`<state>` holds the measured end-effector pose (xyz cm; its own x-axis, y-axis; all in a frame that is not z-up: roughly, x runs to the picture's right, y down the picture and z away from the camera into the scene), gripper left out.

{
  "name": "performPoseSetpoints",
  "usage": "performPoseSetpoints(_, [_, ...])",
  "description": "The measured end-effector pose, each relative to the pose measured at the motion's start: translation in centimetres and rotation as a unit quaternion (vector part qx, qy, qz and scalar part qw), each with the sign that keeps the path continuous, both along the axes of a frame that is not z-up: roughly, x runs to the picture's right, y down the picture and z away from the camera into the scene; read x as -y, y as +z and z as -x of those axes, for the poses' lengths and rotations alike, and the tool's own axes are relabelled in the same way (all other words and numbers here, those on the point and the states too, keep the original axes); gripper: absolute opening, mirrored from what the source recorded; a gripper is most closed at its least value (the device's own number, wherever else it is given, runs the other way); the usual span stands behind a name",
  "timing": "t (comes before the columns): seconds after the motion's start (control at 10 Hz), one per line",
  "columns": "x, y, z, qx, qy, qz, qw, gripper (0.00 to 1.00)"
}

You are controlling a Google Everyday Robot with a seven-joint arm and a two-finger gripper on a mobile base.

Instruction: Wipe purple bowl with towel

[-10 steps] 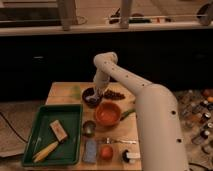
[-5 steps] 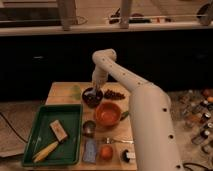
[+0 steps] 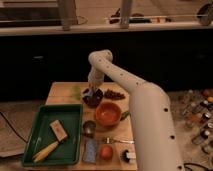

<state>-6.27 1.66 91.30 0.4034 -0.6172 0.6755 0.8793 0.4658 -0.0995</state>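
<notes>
Tool low over purple bowl, which sits directly beneath it toward far side of worktop. Apart or together: cannot tell. No towel made out; whether one is held, unclear. Over last second, slight shift of whole arm sideways, tool staying down at same bowl, bowl unmoved. Reads as short strokes in bowl, so wiping likely under way, no sign of finish. Orange bowl just camera-side of tool, metal cup further that way, green tray camera-left.
</notes>
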Motion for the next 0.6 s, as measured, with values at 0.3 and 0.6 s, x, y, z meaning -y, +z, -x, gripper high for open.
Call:
performPoseSetpoints(0.3, [-0.28,-0.59,-0.42,0.0,0.003,0.001,1.0,0.0])
performPoseSetpoints(0.6, [0.03,-0.87,-0.58,0.0,0.005,-0.001,1.0,0.0])
